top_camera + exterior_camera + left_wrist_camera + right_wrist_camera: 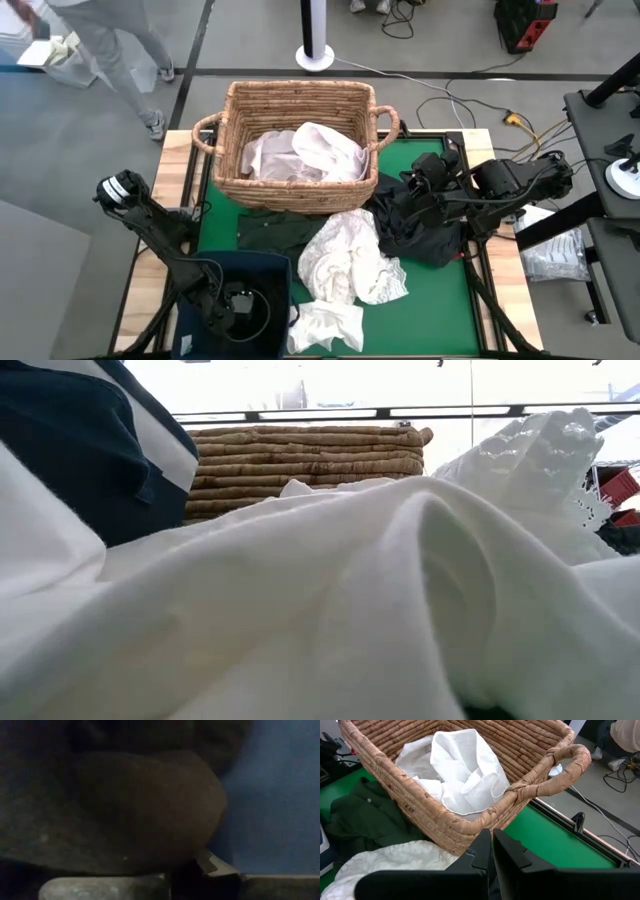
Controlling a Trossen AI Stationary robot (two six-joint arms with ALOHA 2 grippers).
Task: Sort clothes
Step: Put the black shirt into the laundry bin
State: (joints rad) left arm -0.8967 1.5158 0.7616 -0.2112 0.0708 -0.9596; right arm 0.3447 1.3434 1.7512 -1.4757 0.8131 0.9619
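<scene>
Basket: a tan woven wicker basket [300,140] with two looped handles stands at the far side of the worktop; its wall is made of thick coiled rope-like rows.
Clothes in basket: thin white fabric garments [305,152] lie crumpled inside the basket, with soft folds and a rounded hem.
Worktop: a wooden worktop [175,170] covered by a flat green mat [425,155] inside a black frame.
White clothes on mat: a white garment with a raised lace-like texture [350,255] lies bunched in the middle of the mat, and a smoother white piece [325,325] lies at the near edge, just beside the bin.
Dark clothes on mat: a dark green garment with small buttons [275,228] lies flat, touching the front of the basket; a black crumpled garment [420,235] lies to its right, under the right arm.
Bin: a navy blue rectangular fabric bin [235,300] stands at the near left corner, with smooth soft walls.
Left hand: the left hand [240,305] is down inside the blue bin; its fingers are closed, and I cannot tell if cloth is between them.
Right hand: the right hand [492,852] is above the black garment, near the right handle of the basket; its two dark fingers are pressed together with nothing between them.
</scene>
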